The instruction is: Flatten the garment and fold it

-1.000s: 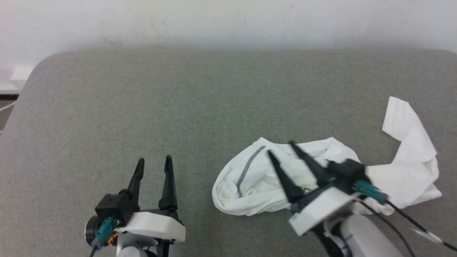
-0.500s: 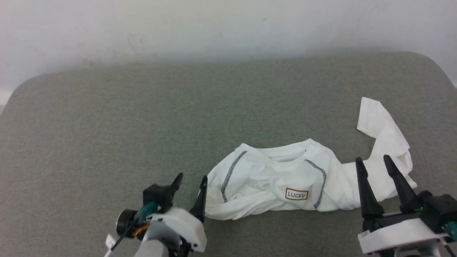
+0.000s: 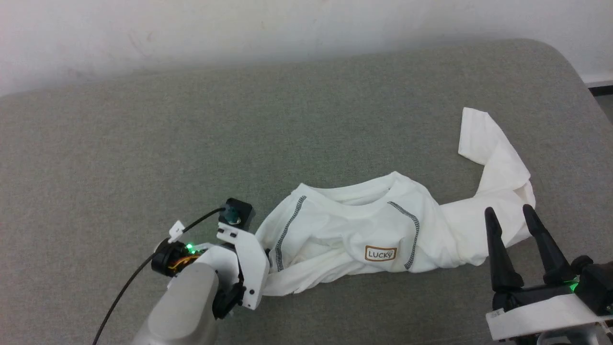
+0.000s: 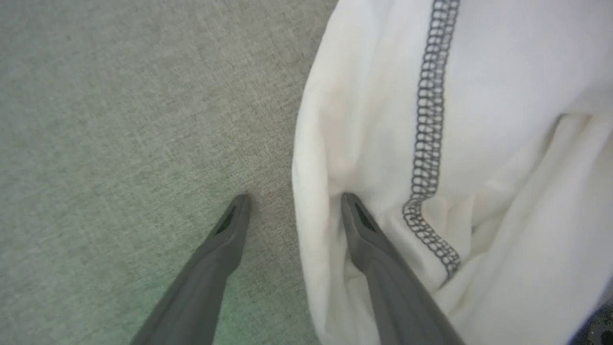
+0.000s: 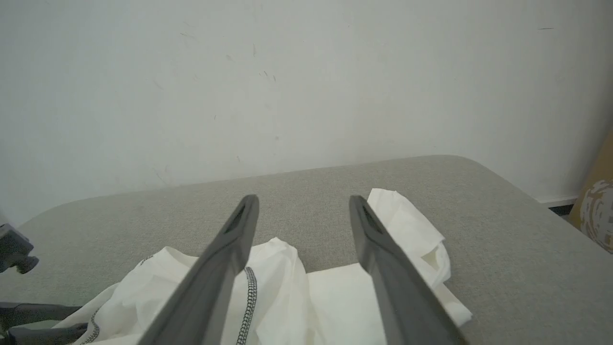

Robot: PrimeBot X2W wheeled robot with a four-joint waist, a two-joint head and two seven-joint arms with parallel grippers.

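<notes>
L jaws moved to garment [image 3: 335,230] edge, open | R jaws open, empty | axis L-R

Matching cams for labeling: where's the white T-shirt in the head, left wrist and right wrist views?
Head view: T-shirt lies crumpled from lower centre to right, one end reaching up right.
Left wrist view: right half of the picture; the open left gripper has one finger on each side of its edge.
Right wrist view: bottom centre, behind the open right gripper.
Shared landmark: grey zigzag stitching on the shirt, seen in all three.
</notes>
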